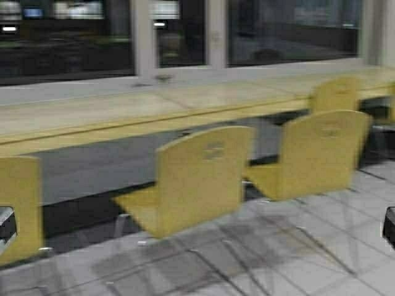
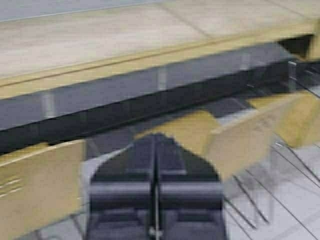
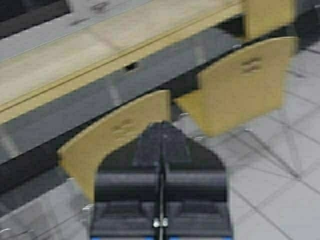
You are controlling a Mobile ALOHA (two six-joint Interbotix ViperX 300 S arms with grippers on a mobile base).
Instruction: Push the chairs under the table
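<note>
Standing along the long pale tabletop (image 1: pixel 123 111) are being seen five yellow chairs. The middle chair (image 1: pixel 197 179) is being shown pulled out on the tiled floor (image 1: pixel 308 259), its back turned toward the robot and its seat pointing at the tabletop. A second chair (image 1: pixel 321 154) is being shown just to its right, likewise out from the tabletop. A third chair (image 1: pixel 336 94) is being seen farther right, close against the tabletop edge, and a fourth chair (image 1: pixel 18 206) is being cut off at the left edge of the high view. The left end effector (image 2: pixel 156 200) is being held with its fingers together, touching nothing, low before the chairs. The right end effector (image 3: pixel 161 195) is being held the same way, fingers together, just behind the middle chair's back. Dark windows (image 1: pixel 290 28) are being seen behind the tabletop.
</note>
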